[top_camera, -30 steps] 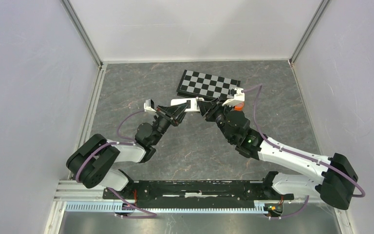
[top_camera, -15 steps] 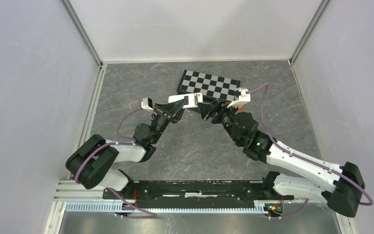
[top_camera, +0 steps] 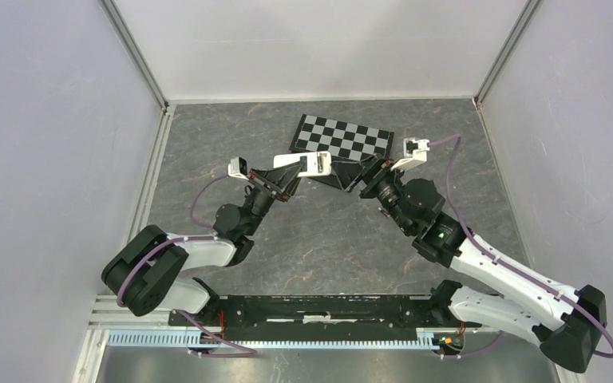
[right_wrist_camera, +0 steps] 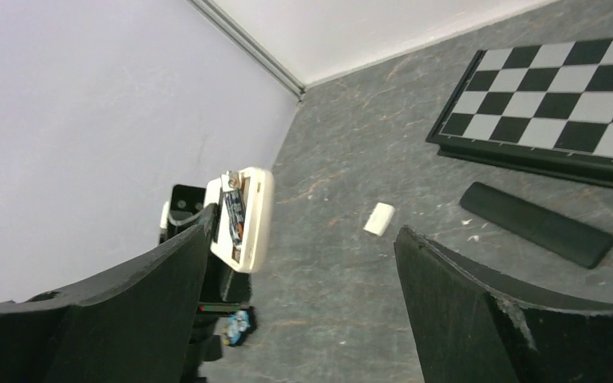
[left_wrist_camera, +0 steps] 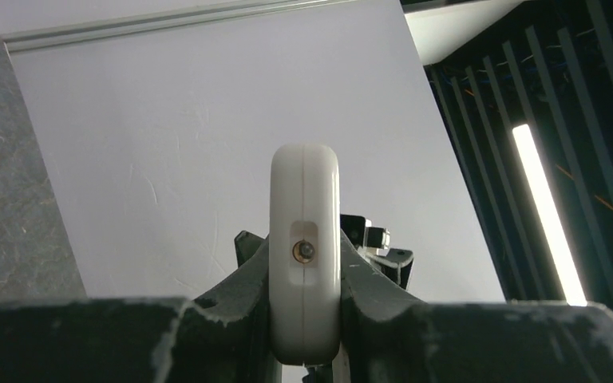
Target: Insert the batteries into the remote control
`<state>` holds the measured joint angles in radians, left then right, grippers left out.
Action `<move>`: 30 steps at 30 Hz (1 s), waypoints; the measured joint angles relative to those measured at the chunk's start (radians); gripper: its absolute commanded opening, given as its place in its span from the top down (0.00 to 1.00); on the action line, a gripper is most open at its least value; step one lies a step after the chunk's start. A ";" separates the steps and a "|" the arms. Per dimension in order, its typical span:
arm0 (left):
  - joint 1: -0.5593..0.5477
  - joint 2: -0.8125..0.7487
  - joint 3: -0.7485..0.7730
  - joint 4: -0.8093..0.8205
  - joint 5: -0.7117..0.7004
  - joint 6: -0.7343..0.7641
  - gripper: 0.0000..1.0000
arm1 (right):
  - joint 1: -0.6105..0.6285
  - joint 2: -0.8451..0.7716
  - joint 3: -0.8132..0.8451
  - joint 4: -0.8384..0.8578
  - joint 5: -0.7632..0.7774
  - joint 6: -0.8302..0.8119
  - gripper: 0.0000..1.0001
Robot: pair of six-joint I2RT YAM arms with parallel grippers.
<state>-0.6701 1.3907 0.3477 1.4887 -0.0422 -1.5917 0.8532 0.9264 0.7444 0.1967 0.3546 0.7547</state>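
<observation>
My left gripper (top_camera: 285,180) is shut on the white remote control (top_camera: 304,164) and holds it up off the floor, near the centre. In the left wrist view the remote (left_wrist_camera: 305,247) stands end-on, clamped between both jaws. From the right wrist view its back (right_wrist_camera: 245,217) faces me with the compartment open, and a dark battery (right_wrist_camera: 234,212) lies inside. My right gripper (top_camera: 354,172) is just right of the remote, apart from it. It stands open (right_wrist_camera: 303,233), with nothing between its fingers.
A small white cover piece (right_wrist_camera: 380,218) lies on the grey floor. A black remote (right_wrist_camera: 536,225) lies beside the checkerboard (top_camera: 342,137) at the back. White walls close in the left, right and far sides.
My right gripper has opened wide and drawn back to the right, away from the remote's end. My left gripper has raised the remote a little and still grips it.
</observation>
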 measured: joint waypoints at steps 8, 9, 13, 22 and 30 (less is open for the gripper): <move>0.000 -0.019 0.000 0.006 0.022 0.101 0.98 | -0.035 -0.003 -0.039 0.058 -0.048 0.327 0.05; 0.000 -0.019 0.000 0.006 0.023 0.110 0.98 | -0.035 0.006 -0.041 0.065 -0.055 0.357 0.04; 0.000 -0.019 0.002 0.006 0.026 0.136 0.98 | -0.036 0.077 -0.042 0.110 -0.102 0.483 0.03; 0.000 -0.016 0.018 0.010 0.027 0.143 0.98 | -0.035 0.152 -0.042 0.218 -0.110 0.617 0.04; 0.000 0.008 0.022 0.009 0.027 0.142 0.98 | -0.035 0.191 -0.042 0.280 -0.104 0.665 0.17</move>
<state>-0.6697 1.3991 0.3695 1.4979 -0.0154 -1.4494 0.8181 1.1175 0.7025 0.4763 0.2504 1.4193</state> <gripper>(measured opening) 0.280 0.893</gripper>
